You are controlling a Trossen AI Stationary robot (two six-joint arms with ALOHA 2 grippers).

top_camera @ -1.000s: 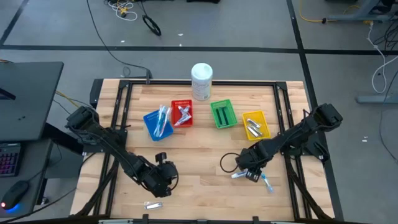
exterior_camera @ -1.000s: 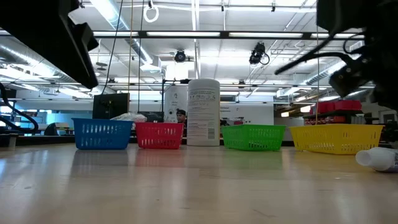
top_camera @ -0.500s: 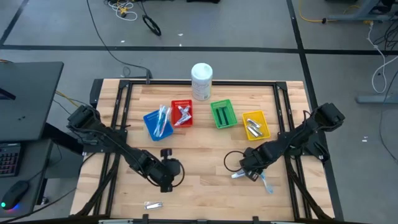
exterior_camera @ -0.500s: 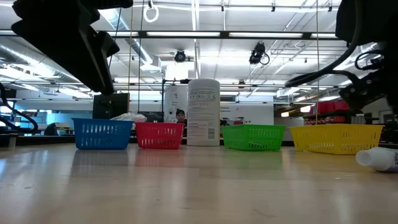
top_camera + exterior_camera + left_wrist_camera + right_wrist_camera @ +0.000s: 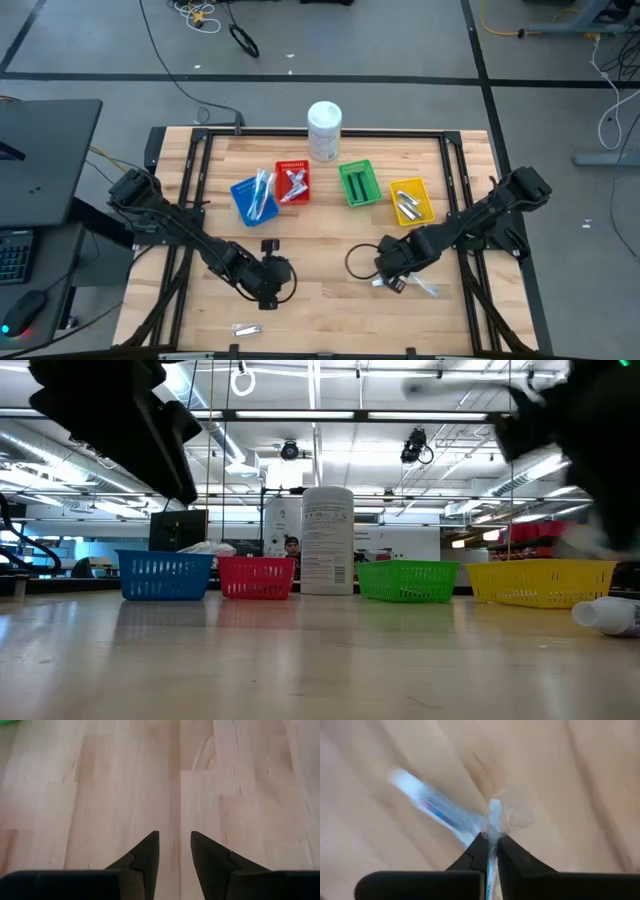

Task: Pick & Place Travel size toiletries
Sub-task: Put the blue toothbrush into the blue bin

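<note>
My right gripper (image 5: 397,272) is at the table's near right, shut on a blue-white toothbrush in a clear wrapper (image 5: 437,810), which also shows in the high view (image 5: 423,288). A white tube (image 5: 610,615) lies on the table close by. My left gripper (image 5: 174,840) is open over bare wood near the table's middle front (image 5: 270,280) and holds nothing. A silvery sachet (image 5: 245,328) lies flat near the front edge. Four small baskets hold other toiletries. My right gripper pinches the clear wrapper (image 5: 493,817) at one end of the toothbrush between its two fingertips. The toothbrush reaches away from the fingers over the wood. Whether it is clear of the table I cannot tell.
A blue basket (image 5: 253,198), a red basket (image 5: 293,183), a green basket (image 5: 358,184) and a yellow basket (image 5: 411,201) stand in a row at the back. A big white tub (image 5: 324,130) stands behind them. A black cable loop (image 5: 358,262) hangs beside my right gripper.
My left gripper has moved toward the table's right and a little toward the far edge. My right gripper has shifted slightly toward the left, and the toothbrush in it has swung round, from pointing at the near edge to lying more level.
</note>
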